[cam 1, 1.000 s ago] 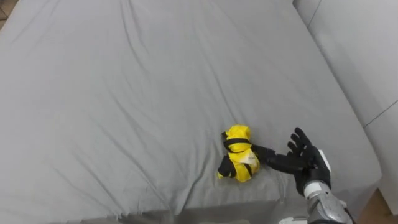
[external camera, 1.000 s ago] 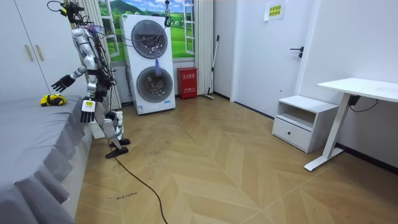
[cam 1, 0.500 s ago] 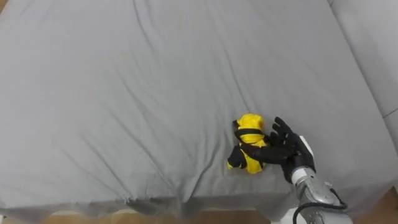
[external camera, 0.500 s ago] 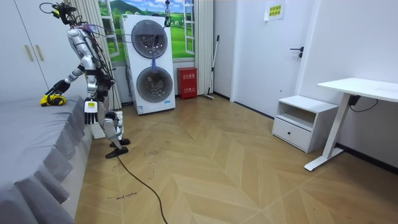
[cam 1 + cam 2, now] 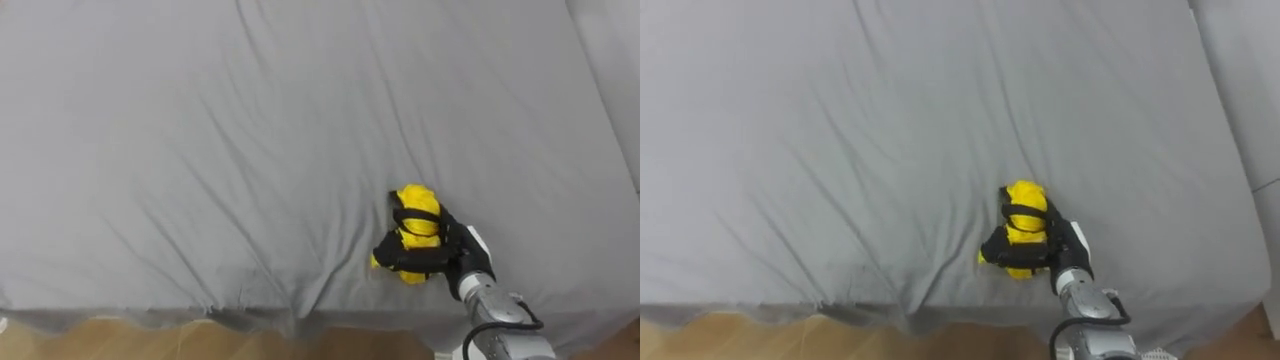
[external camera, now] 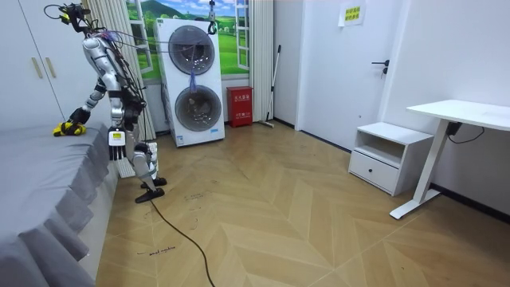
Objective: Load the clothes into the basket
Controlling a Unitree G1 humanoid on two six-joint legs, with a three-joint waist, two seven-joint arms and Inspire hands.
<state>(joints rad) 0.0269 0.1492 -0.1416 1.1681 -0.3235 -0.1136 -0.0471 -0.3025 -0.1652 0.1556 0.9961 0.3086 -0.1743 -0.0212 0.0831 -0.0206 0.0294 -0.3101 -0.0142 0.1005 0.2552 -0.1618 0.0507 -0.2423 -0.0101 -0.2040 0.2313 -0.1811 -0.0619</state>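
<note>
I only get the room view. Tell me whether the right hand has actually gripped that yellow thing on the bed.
Observer: Yes. In the eye views the right hand has its dark fingers curled round the lower part of the yellow and black garment.
Operator: Describe the garment.
Observer: It is bunched into a small ball, with black bands across the yellow.
Operator: Place it on the bed for me.
Observer: It sits on the gray sheet close to the edge nearest the robot, with creases in the sheet running toward it.
</note>
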